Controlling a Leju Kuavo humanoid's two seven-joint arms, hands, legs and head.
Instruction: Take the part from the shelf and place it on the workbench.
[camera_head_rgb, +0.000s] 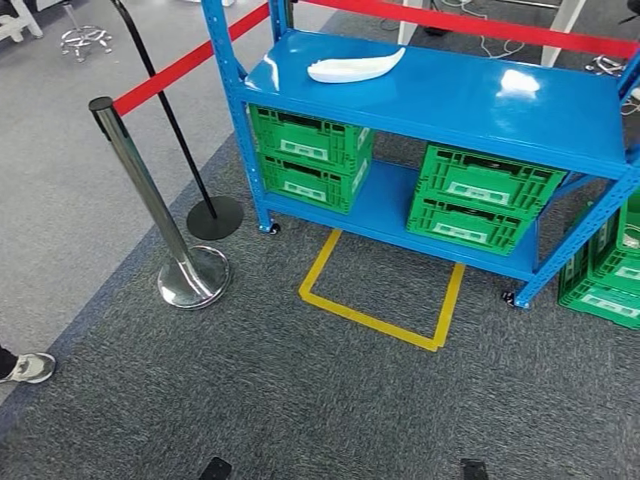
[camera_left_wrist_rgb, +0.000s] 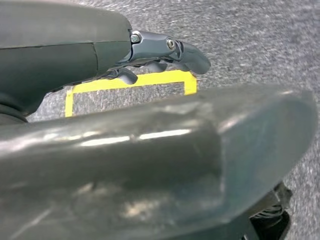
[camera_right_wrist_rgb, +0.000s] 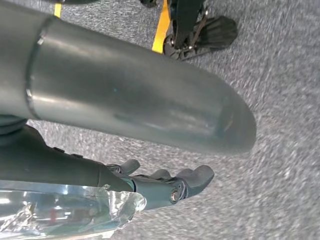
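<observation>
The part (camera_head_rgb: 355, 67), a long white curved shell, lies on the top board of the blue shelf (camera_head_rgb: 453, 100), toward its left end. My left hand (camera_left_wrist_rgb: 151, 150) hangs over the grey carpet, its fingers (camera_left_wrist_rgb: 177, 50) stretched out and holding nothing, with yellow floor tape (camera_left_wrist_rgb: 128, 82) beyond them. My right hand (camera_right_wrist_rgb: 113, 100) hangs the same way over carpet, fingers (camera_right_wrist_rgb: 185, 182) straight and empty. Both hands are far from the part.
Green crates (camera_head_rgb: 313, 155) (camera_head_rgb: 483, 195) sit on the shelf's lower board, with more (camera_head_rgb: 607, 265) at the right. A yellow tape square (camera_head_rgb: 381, 320) marks the floor before the shelf. Chrome (camera_head_rgb: 155, 205) and black (camera_head_rgb: 215, 215) stanchions carry red belts at left. A person's shoe (camera_head_rgb: 26, 368) shows at far left.
</observation>
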